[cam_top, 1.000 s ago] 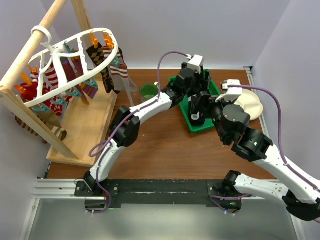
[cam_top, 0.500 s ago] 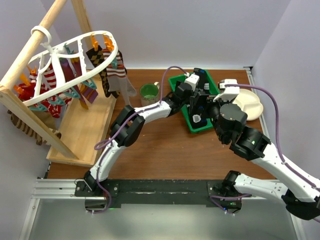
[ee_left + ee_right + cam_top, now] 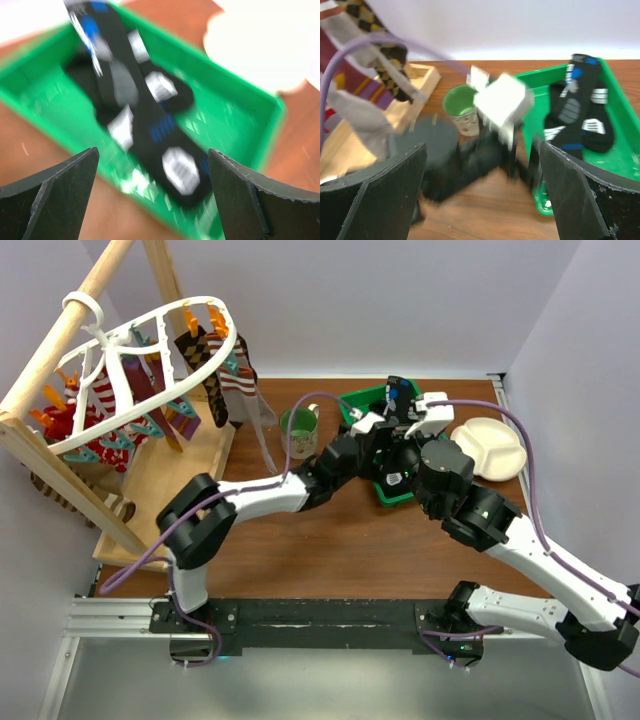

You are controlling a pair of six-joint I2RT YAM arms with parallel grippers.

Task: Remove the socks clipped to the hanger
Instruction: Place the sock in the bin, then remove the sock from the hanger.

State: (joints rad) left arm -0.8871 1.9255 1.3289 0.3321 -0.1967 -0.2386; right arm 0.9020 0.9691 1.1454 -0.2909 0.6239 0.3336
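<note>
The white oval hanger (image 3: 215,360) hangs on the wooden pole at the upper left. Several socks are clipped to it: black-and-tan checkered (image 3: 212,390), red-and-white striped (image 3: 104,392), maroon striped (image 3: 240,380), purple (image 3: 180,422). The checkered and striped socks also show in the right wrist view (image 3: 385,50). A black sock with white and blue marks (image 3: 145,115) lies in the green tray (image 3: 235,120), one end over its far rim (image 3: 400,390). My left gripper (image 3: 152,152) is open and empty above the tray's near edge (image 3: 385,452). My right gripper (image 3: 482,145) is open and empty, close beside the left wrist (image 3: 408,440).
A green cup (image 3: 298,424) stands left of the tray and shows in the right wrist view (image 3: 462,107). A white divided plate (image 3: 492,446) lies at the right. The wooden pole frame (image 3: 70,325) stands on a wooden board (image 3: 170,485) at the left. Both arms crowd the tray.
My left arm has drawn back and folded low to the left, its gripper now at the tray's near edge. My right wrist has shifted left. The black sock now shows in the tray.
</note>
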